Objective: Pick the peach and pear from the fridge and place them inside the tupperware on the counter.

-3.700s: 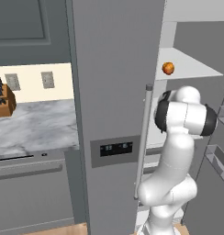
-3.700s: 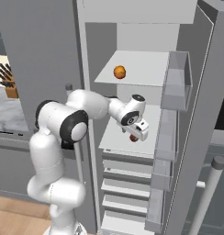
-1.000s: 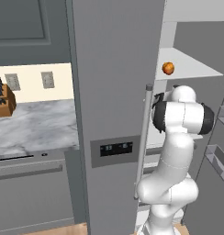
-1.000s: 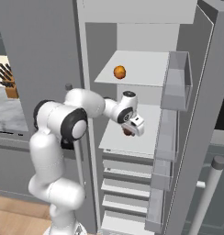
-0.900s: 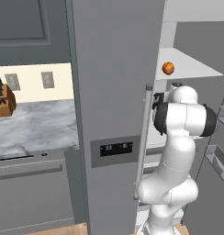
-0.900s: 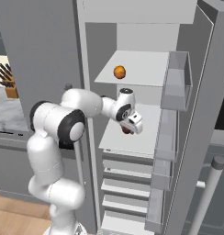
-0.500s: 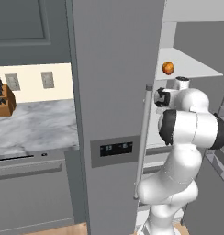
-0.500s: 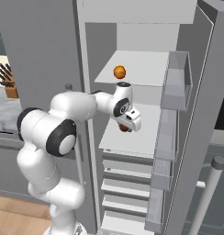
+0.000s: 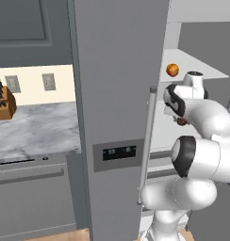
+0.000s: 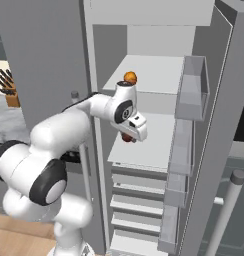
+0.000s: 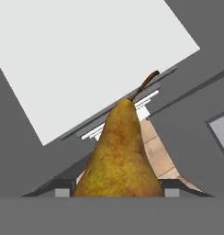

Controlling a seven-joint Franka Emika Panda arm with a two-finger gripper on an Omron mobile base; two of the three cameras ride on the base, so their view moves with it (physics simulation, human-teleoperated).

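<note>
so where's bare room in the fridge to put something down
Bare: the white upper shelf right of the round orange-red peach, and the white middle shelf toward the clear door bins. Crowded: that shelf's front left, where the end effector holds the brownish pear.

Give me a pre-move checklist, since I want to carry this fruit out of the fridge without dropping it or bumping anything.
1. Gripper shut on the brownish-yellow stemmed pear: ok.
2. Pear lifted clear of the white fridge shelf: ok.
3. Round orange peach sits on the upper shelf, apart from the arm: ok.
4. Grey fridge door close beside the arm, tight swing path: not ok.
5. Clear door bins stand to the gripper's right, apart: ok.
6. Tupperware ready on the marbled counter: cannot tell.
</note>
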